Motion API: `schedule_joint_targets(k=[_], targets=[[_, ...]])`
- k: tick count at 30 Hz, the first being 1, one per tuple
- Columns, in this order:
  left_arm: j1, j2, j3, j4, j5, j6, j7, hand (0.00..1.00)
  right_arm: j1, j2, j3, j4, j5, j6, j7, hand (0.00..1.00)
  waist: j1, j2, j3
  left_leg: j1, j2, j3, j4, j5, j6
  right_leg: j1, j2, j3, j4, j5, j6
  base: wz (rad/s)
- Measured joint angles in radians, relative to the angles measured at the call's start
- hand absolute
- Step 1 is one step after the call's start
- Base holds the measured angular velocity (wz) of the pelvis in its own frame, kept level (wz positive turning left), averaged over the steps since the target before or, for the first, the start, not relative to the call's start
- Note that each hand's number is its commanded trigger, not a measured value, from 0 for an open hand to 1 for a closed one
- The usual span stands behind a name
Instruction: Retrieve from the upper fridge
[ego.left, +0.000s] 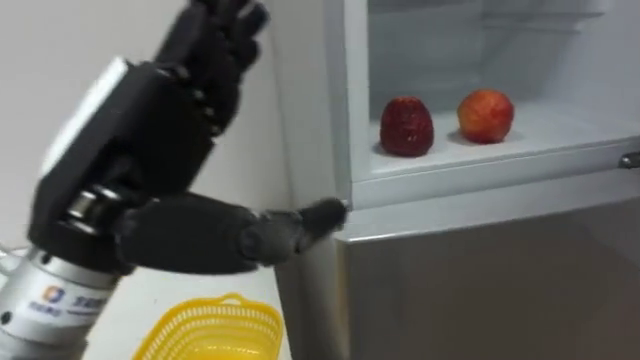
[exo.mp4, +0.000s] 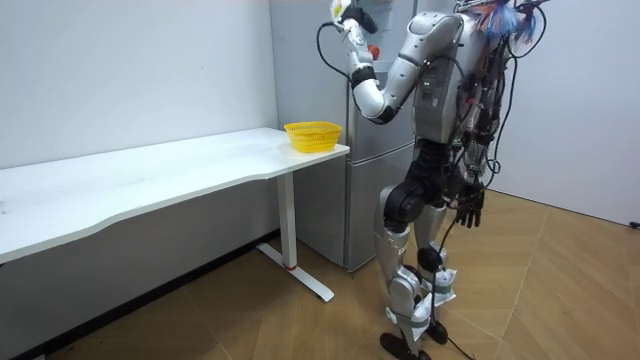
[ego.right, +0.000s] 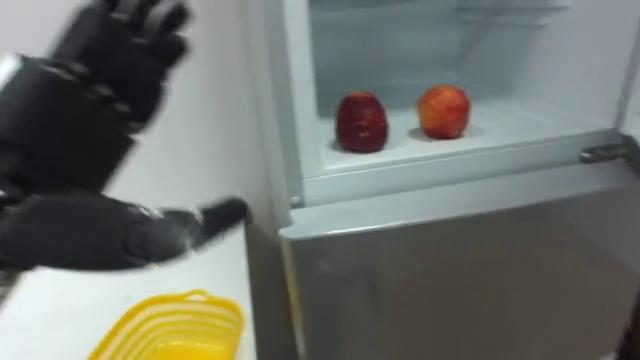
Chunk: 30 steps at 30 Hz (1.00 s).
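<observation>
— Where is your hand?

— My left hand (ego.left: 170, 140) is raised close to the head camera. Its fingers are loosely spread and hold nothing. The thumb points right, with its tip at the front left edge of the fridge (ego.left: 480, 280). I can't tell whether it touches.

— And what are you after?

— Two fruits stand on the shelf (ego.left: 560, 135) of the open upper compartment. The dark red fruit (ego.left: 406, 126) is nearer the left wall, and the orange-red fruit (ego.left: 486, 115) is just to its right, not touching it. Both lie to the right of my palm, about level with it and deeper in.

— Which arm goes?

— The left, I'd say. My right hand (exo.mp4: 470, 208) hangs down by the hip, well away. The dark red fruit is the closer one. Both are roundish and upright, so I see no long axis to line up on. The hand would have to go right, past the frame, then in.

— Where would it go afterwards?

— Probably into the yellow basket (ego.left: 215, 325). It sits on the counter (exo.mp4: 150, 175) below my hand, beside the fridge.
</observation>
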Motion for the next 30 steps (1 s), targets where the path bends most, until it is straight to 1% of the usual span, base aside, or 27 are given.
schedule_joint_targets(k=[2, 3, 4, 5, 6, 7, 8, 9, 11, 12, 13, 14, 15, 16, 17, 18, 19, 20, 21, 22, 23, 24, 26, 27, 28, 29, 30], targets=[[0.025, -0.001, 0.073, -0.004, 0.074, -0.033, 0.088, 0.00, 0.006, 0.000, 0.000, -0.001, -0.018, -0.008, -0.021, 0.00, 0.021, 0.000, 0.0005, -0.002, -0.002, -0.022, 0.004, 0.002, -0.002, 0.009, -0.001, -0.020, -0.002, 0.000, 0.000, 0.22], [0.033, -0.001, 0.088, -0.004, 0.085, -0.039, 0.110, 0.00, 0.007, 0.001, 0.000, -0.002, -0.027, -0.011, -0.024, 0.00, 0.023, 0.000, 0.0004, -0.002, -0.002, -0.028, 0.004, 0.002, -0.003, 0.011, -0.001, -0.025, -0.001, 0.000, 0.000, 0.27], [0.054, -0.003, 0.125, -0.004, 0.107, -0.049, 0.149, 0.00, 0.011, 0.001, -0.003, -0.008, -0.050, -0.015, -0.024, 0.00, 0.031, 0.001, -0.0005, -0.001, -0.002, -0.034, 0.004, 0.002, -0.003, 0.015, -0.002, -0.032, -0.001, -0.003, -0.003, 0.19], [0.074, -0.002, 0.164, -0.004, 0.117, -0.056, 0.191, 0.00, 0.017, 0.001, -0.010, -0.016, -0.069, -0.022, -0.022, 0.00, 0.040, 0.002, -0.0008, 0.002, -0.003, -0.040, 0.003, 0.002, -0.004, 0.018, -0.004, -0.041, 0.000, -0.008, -0.004, 0.18], [0.083, -0.003, 0.184, -0.004, 0.118, -0.060, 0.214, 0.00, 0.021, 0.001, -0.011, -0.023, -0.071, -0.025, -0.021, 0.00, 0.044, 0.002, -0.0009, 0.001, -0.005, -0.047, 0.002, 0.002, -0.004, 0.019, -0.005, -0.047, 0.000, -0.010, -0.005, 0.21], [0.101, -0.003, 0.214, -0.003, 0.118, -0.065, 0.261, 0.00, 0.037, 0.001, -0.010, -0.044, -0.072, -0.025, -0.021, 0.00, 0.052, 0.005, -0.0021, 0.004, -0.007, -0.053, 0.002, 0.003, -0.005, 0.023, -0.007, -0.051, 0.000, -0.014, -0.004, 0.17], [0.120, -0.003, 0.242, -0.003, 0.118, -0.074, 0.310, 0.00, 0.044, 0.001, -0.010, -0.055, -0.072, -0.026, -0.021, 0.00, 0.059, 0.006, -0.0011, 0.006, -0.007, -0.056, 0.001, 0.003, -0.006, 0.026, -0.007, -0.054, 0.000, -0.015, -0.004, 0.15], [0.132, -0.003, 0.256, -0.002, 0.118, -0.079, 0.332, 0.00, 0.044, 0.002, -0.010, -0.055, -0.072, -0.026, -0.021, 0.00, 0.060, 0.006, -0.0006, 0.007, -0.007, -0.059, 0.001, 0.003, -0.006, 0.028, -0.007, -0.057, 0.000, -0.016, -0.004, 0.11], [0.194, -0.012, 0.301, 0.012, 0.118, -0.102, 0.405, 0.00, 0.045, 0.011, -0.009, -0.055, -0.075, -0.025, -0.025, 0.00, 0.063, 0.008, 0.0011, 0.015, -0.009, -0.067, 0.000, 0.003, -0.006, 0.037, -0.008, -0.062, 0.000, -0.021, -0.004, 0.10], [0.214, -0.018, 0.309, 0.018, 0.121, -0.103, 0.419, 0.00, 0.045, 0.015, -0.009, -0.055, -0.076, -0.025, -0.025, 0.00, 0.063, 0.008, 0.0012, 0.018, -0.010, -0.068, -0.001, 0.003, -0.006, 0.041, -0.008, -0.061, 0.000, -0.022, -0.004, 0.09], [0.249, -0.031, 0.318, 0.034, 0.127, -0.103, 0.442, 0.00, 0.047, 0.022, -0.009, -0.055, -0.074, -0.025, -0.023, 0.00, 0.066, 0.005, 0.0027, 0.021, -0.012, -0.079, -0.001, 0.003, -0.006, 0.049, -0.010, -0.069, 0.000, -0.025, -0.003, 0.16], [0.277, -0.040, 0.319, 0.065, 0.132, -0.103, 0.459, 0.00, 0.053, 0.031, -0.009, -0.056, -0.073, -0.024, -0.022, 0.00, 0.067, 0.006, 0.0059, 0.022, -0.016, -0.087, -0.002, 0.003, -0.006, 0.054, -0.011, -0.077, 0.000, -0.031, -0.003, 0.18], [0.292, -0.046, 0.318, 0.083, 0.140, -0.103, 0.466, 0.00, 0.054, 0.033, -0.007, -0.057, -0.073, -0.023, -0.022, 0.00, 0.070, 0.006, 0.0062, 0.022, -0.016, -0.089, -0.002, 0.003, -0.006, 0.054, -0.012, -0.077, 0.001, -0.032, -0.003, 0.11], [0.326, -0.055, 0.317, 0.127, 0.164, -0.104, 0.484, 0.00, 0.058, 0.034, -0.004, -0.061, -0.074, -0.021, -0.021, 0.00, 0.078, 0.002, 0.0050, 0.019, -0.017, -0.092, -0.006, 0.002, -0.006, 0.053, -0.012, -0.077, 0.001, -0.033, -0.003, 0.05], [0.371, -0.061, 0.312, 0.177, 0.191, -0.103, 0.504, 0.00, 0.056, 0.034, 0.002, -0.061, -0.074, -0.018, -0.022, 0.00, 0.078, 0.002, 0.0050, 0.017, -0.018, -0.097, -0.006, 0.002, -0.006, 0.052, -0.012, -0.080, 0.002, -0.034, -0.003, 0.05], [0.394, -0.065, 0.307, 0.203, 0.194, -0.102, 0.513, 0.00, 0.053, 0.035, 0.002, -0.061, -0.075, -0.014, -0.022, 0.00, 0.078, 0.000, 0.0042, 0.016, -0.019, -0.099, -0.003, 0.002, -0.006, 0.052, -0.015, -0.085, 0.002, -0.034, -0.003, 0.12], [0.438, -0.078, 0.304, 0.246, 0.193, -0.092, 0.528, 0.00, 0.053, 0.035, 0.002, -0.063, -0.077, -0.007, -0.022, 0.00, 0.074, -0.006, 0.0041, 0.015, -0.020, -0.106, 0.003, 0.002, -0.006, 0.052, -0.020, -0.098, 0.003, -0.038, -0.004, 0.13], [0.474, -0.093, 0.295, 0.304, 0.188, -0.095, 0.544, 0.00, 0.063, 0.034, 0.003, -0.065, -0.076, -0.002, -0.023, 0.00, 0.074, -0.007, 0.0069, 0.017, -0.021, -0.108, 0.003, 0.003, -0.006, 0.053, -0.020, -0.100, 0.001, -0.039, -0.005, 0.11], [0.488, -0.098, 0.287, 0.339, 0.178, -0.095, 0.551, 0.00, 0.066, 0.034, 0.004, -0.065, -0.074, 0.000, -0.028, 0.00, 0.075, -0.009, 0.0058, 0.017, -0.020, -0.108, 0.003, 0.003, -0.006, 0.054, -0.020, -0.100, 0.000, -0.040, -0.005, 0.06], [0.512, -0.107, 0.267, 0.416, 0.165, -0.087, 0.566, 0.00, 0.063, 0.034, 0.008, -0.069, -0.069, 0.006, -0.037, 0.00, 0.080, -0.012, 0.0063, 0.015, -0.020, -0.109, 0.004, 0.002, -0.007, 0.053, -0.020, -0.101, 0.000, -0.040, -0.005, 0.07], [0.528, -0.115, 0.248, 0.490, 0.147, -0.077, 0.574, 0.00, 0.062, 0.035, 0.014, -0.071, -0.068, 0.012, -0.042, 0.00, 0.081, -0.021, 0.0055, 0.008, -0.021, -0.115, 0.008, 0.003, -0.007, 0.051, -0.020, -0.105, 0.000, -0.040, -0.005, 0.10], [0.532, -0.117, 0.238, 0.533, 0.146, -0.077, 0.574, 0.00, 0.062, 0.036, 0.014, -0.075, -0.069, 0.013, -0.042, 0.00, 0.082, -0.023, 0.0054, 0.004, -0.021, -0.119, 0.011, 0.002, -0.007, 0.050, -0.021, -0.106, 0.000, -0.040, -0.006, 0.12], [0.537, -0.133, 0.210, 0.732, 0.145, -0.067, 0.577, 0.00, 0.064, 0.036, 0.012, -0.084, -0.077, 0.021, -0.040, 0.00, 0.077, -0.028, 0.0021, 0.004, -0.021, -0.122, 0.012, 0.002, -0.007, 0.052, -0.020, -0.106, 0.002, -0.040, -0.006, 0.05], [0.536, -0.134, 0.192, 0.787, 0.143, -0.067, 0.581, 0.00, 0.060, 0.036, 0.012, -0.091, -0.078, 0.022, -0.038, 0.00, 0.077, -0.027, 0.0007, 0.004, -0.021, -0.122, 0.011, 0.002, -0.007, 0.053, -0.020, -0.107, 0.003, -0.040, -0.006, 0.00], [0.534, -0.137, 0.163, 0.901, 0.131, -0.061, 0.580, 0.00, 0.062, 0.036, 0.011, -0.094, -0.082, 0.027, -0.034, 0.00, 0.080, -0.029, 0.0009, 0.004, -0.022, -0.123, 0.010, 0.002, -0.007, 0.055, -0.021, -0.108, 0.004, -0.040, -0.006, 0.00], [0.532, -0.141, 0.152, 0.956, 0.124, -0.058, 0.573, 0.00, 0.059, 0.036, 0.009, -0.096, -0.089, 0.032, -0.031, 0.00, 0.079, -0.030, 0.0006, 0.005, -0.022, -0.124, 0.010, 0.002, -0.007, 0.056, -0.021, -0.107, 0.004, -0.040, -0.006, 0.00], [0.525, -0.145, 0.132, 1.075, 0.093, -0.049, 0.560, 0.00, 0.055, 0.038, 0.002, -0.098, -0.092, 0.033, -0.031, 0.00, 0.080, -0.030, 0.0002, 0.007, -0.021, -0.123, 0.009, 0.001, -0.008, 0.056, -0.020, -0.105, 0.004, -0.039, -0.006, -0.05]])
